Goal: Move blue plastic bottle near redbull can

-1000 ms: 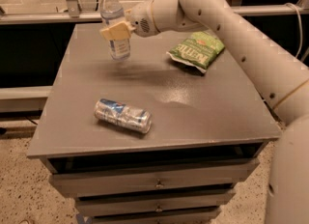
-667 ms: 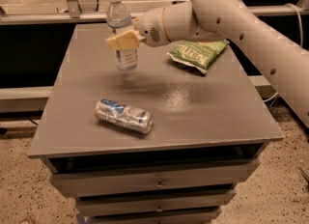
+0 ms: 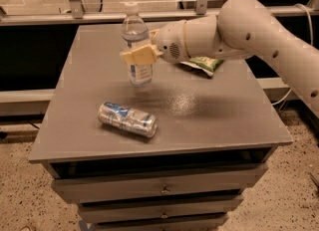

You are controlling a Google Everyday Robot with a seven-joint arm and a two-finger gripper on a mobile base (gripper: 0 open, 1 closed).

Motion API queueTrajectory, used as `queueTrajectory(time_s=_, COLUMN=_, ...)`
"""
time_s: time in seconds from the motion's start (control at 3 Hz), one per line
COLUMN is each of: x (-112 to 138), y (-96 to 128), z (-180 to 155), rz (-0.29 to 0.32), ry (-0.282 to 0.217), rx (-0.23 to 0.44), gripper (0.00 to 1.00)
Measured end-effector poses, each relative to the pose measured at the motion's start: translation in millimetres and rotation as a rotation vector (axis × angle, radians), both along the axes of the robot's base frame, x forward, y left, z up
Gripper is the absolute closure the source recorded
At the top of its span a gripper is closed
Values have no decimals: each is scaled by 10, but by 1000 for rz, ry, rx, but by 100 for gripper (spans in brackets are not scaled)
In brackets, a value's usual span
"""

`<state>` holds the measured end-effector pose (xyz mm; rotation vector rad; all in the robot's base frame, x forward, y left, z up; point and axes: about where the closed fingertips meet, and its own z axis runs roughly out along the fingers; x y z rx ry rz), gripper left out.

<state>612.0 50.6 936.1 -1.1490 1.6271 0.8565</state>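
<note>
The blue plastic bottle [image 3: 136, 46], clear with a white cap and a white-and-blue label, stands upright in my gripper [image 3: 138, 56], lifted a little above the grey table [image 3: 209, 115]. The gripper reaches in from the right and its tan fingers [image 3: 133, 57] are shut around the bottle's middle. The redbull can [image 3: 127, 119], silver and blue, lies on its side on the table in front of and slightly left of the bottle, roughly a can's length away.
A green chip bag [image 3: 202, 64] lies at the table's back right, partly hidden behind my arm [image 3: 239, 26]. The table is a cabinet with drawers [image 3: 162, 190] below. A metal rail [image 3: 75, 16] runs behind the table.
My gripper has carried the bottle from the table's back left forward and to the right, closer to the can. The can and chip bag have not moved.
</note>
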Motion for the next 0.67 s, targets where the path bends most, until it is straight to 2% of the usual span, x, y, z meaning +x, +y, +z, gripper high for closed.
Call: queueTrajectory(time_s=0.67, x=-198, y=36, z=-150, rz=33, ry=29, rx=52, gripper=51)
